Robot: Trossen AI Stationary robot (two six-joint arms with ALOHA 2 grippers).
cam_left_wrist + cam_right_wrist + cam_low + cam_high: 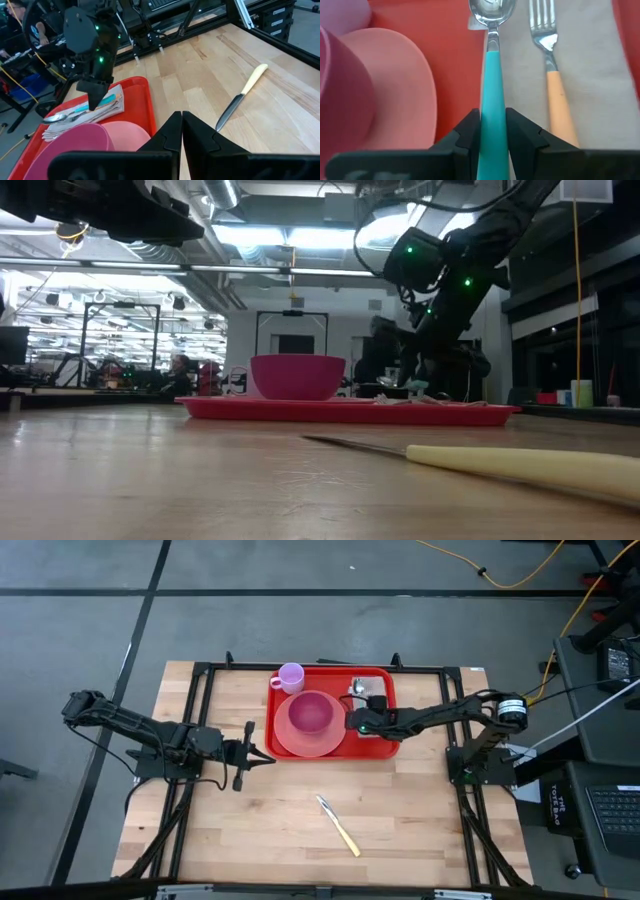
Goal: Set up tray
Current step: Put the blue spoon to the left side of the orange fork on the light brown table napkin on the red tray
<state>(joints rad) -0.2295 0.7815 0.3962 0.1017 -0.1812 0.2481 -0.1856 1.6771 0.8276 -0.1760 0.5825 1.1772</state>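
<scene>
The red tray [335, 680] lies at the table's far middle. On it stand a pink bowl [311, 712] on a round pink plate [290, 743] and a lilac cup [291, 676]. A white napkin [590, 75] beside the plate carries an orange-handled fork [550, 50] and a teal-handled spoon [492, 65]. My right gripper [365, 725] is over the tray's right half, shut on the spoon. My left gripper [181, 120] hovers shut to the left of the tray, holding nothing. My right gripper pinches the spoon's teal handle [492, 117] between its two fingers, about halfway along. The fingers slant down from the table's right side and sit one on each long side of the handle. The spoon's bowl [55, 118] lies by the napkin's edge, pointing away from the gripper.
A knife [338, 825] with a cream handle lies on the bare wood near the table's front middle. Black frame rails run along the table's left, right and far sides.
</scene>
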